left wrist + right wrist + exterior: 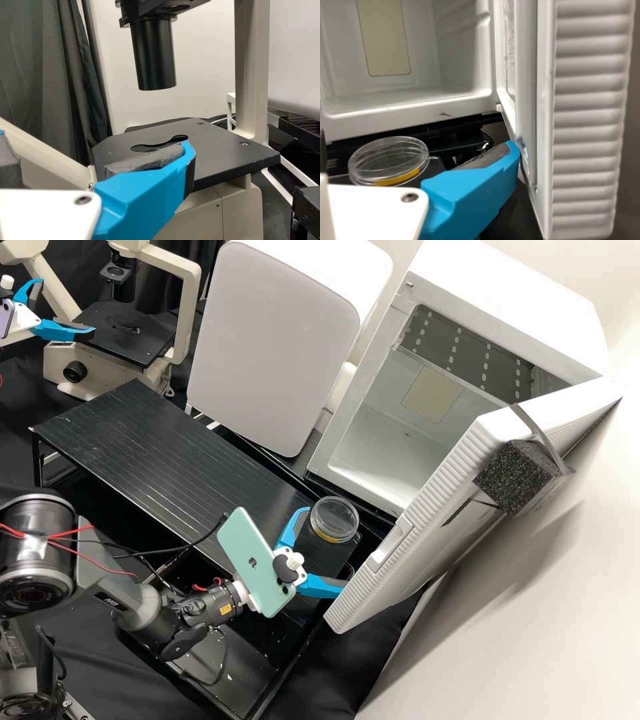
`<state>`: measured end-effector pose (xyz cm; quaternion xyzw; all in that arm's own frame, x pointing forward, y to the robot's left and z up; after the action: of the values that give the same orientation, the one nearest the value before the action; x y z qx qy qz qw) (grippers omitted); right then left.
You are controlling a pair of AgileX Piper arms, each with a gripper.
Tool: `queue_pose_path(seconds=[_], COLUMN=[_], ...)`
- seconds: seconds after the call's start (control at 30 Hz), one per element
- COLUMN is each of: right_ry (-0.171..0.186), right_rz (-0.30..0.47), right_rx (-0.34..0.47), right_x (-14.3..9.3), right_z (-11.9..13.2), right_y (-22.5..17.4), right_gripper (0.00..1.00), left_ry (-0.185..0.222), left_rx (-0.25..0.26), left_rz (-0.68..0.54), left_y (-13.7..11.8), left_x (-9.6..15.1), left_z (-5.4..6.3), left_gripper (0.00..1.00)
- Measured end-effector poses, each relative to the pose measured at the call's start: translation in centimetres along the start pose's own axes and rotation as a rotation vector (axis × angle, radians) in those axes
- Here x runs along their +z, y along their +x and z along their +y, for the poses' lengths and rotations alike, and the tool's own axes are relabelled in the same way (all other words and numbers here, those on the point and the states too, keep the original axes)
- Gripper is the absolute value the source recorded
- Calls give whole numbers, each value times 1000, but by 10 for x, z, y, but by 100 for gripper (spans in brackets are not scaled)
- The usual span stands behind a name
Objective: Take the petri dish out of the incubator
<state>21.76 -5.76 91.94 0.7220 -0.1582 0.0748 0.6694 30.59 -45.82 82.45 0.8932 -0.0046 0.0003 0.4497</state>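
The clear round petri dish (335,519), with a yellow mark on its side, rests on a black surface outside the white incubator (373,450), whose door stands open. My right gripper (325,550) is open at the near side of the dish, one finger close to the door's lower edge. In the right wrist view the dish (389,162) lies flat beyond the open right gripper (416,150), in front of the incubator's opening. At the upper left my left gripper (67,307) stands open by the microscope; the left wrist view shows this left gripper (95,150) before the microscope stage.
The open door (400,527) flanks the right gripper. A closed grey-fronted appliance (273,340) stands left of the incubator, behind a ridged black bench (167,453). The microscope's black stage (220,150) lies under a dark tube (154,55).
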Motion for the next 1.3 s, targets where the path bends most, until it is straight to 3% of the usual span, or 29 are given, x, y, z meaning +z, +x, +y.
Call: queue_pose_path(seconds=[0.2, 0.4, 0.5, 0.63, 0.8, 0.9, 1.3], right_ry=[-4, -48, -55, -47, -13, -7, -16], right_rz=[111, 284, 339, 320, 200, 168, 119], right_rx=[24, -8, -28, -76, -125, -144, -117], right_x=[-37, -75, -83, -77, -52, -44, -30], right_z=[-4, -19, -27, -39, -54, -60, -54], right_y=[-22, -45, -43, -22, 12, 20, 28], right_gripper=[100, 100, 100, 100, 100, 100, 100], left_ry=[0, 0, 0, 0, 0, 0, 0], left_rx=[0, 0, 0, 0, 0, 0, 0], left_rz=[0, 0, 0, 0, 0, 0, 0], left_y=[0, 0, 0, 0, 0, 0, 0], left_x=[0, 0, 0, 0, 0, 0, 0], left_z=[0, 0, 0, 0, 0, 0, 0], left_gripper=[100, 100, 100, 100, 100, 100, 100])
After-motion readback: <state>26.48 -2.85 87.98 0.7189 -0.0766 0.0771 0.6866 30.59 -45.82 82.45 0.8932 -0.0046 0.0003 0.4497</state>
